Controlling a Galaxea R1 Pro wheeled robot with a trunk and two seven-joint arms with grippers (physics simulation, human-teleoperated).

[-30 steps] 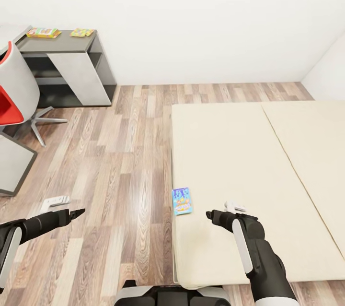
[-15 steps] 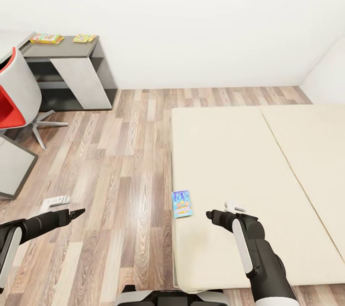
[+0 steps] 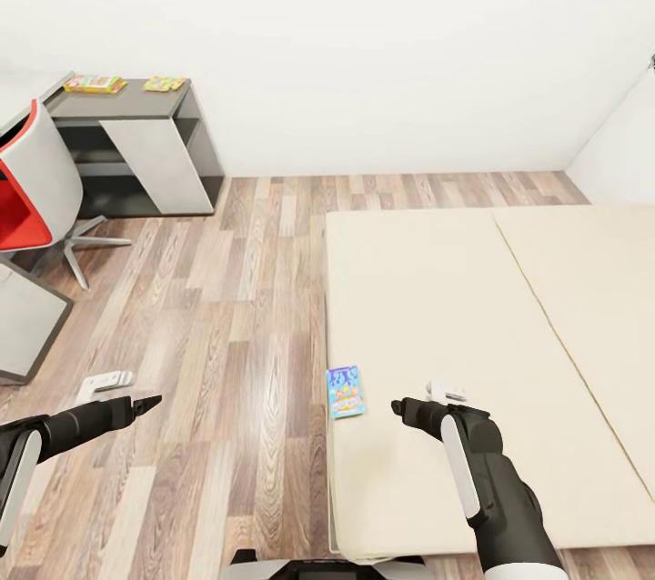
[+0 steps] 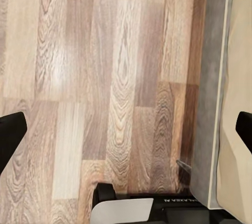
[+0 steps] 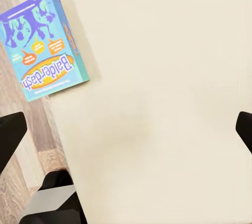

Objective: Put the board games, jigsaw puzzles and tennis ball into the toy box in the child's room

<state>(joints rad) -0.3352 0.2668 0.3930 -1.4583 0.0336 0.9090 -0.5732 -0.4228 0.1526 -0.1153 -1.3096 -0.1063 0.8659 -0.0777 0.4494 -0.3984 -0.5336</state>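
A blue board game (image 3: pixel 346 392) lies flat on the beige bed (image 3: pixel 509 325), right at the mattress's near left edge, close to the wood-plank floor (image 3: pixel 227 307). From the right wrist camera the box (image 5: pixel 44 45) shows a light blue face with purple cartoon figures, small orange patches and the word "Balderdash" in orange-edged lettering; one corner of it reaches to the edge of the mattress, over the floor.

The right gripper (image 3: pixel 398 406) hangs above the mattress just beside the box, not touching it. Its two dark fingertips (image 5: pixel 10 132) sit at opposite edges of the wrist picture, spread wide apart with nothing between them.

The left gripper (image 3: pixel 153 400) is held out over the floor, well apart from the bed. Its fingertips (image 4: pixel 11 134) are likewise spread wide, with bare planks and the grey side of the bed frame below.

Across the room, against the white wall, stands the dark grey end of the table (image 3: pixel 136 103). Two flat, brightly coloured things rest on its top, one nearer the corner (image 3: pixel 94 84) and one (image 3: pixel 164 83) just beside it; they are too small to tell whether they are puzzles or boxes. A red and grey chair (image 3: pixel 32 189) stands in front of the table.
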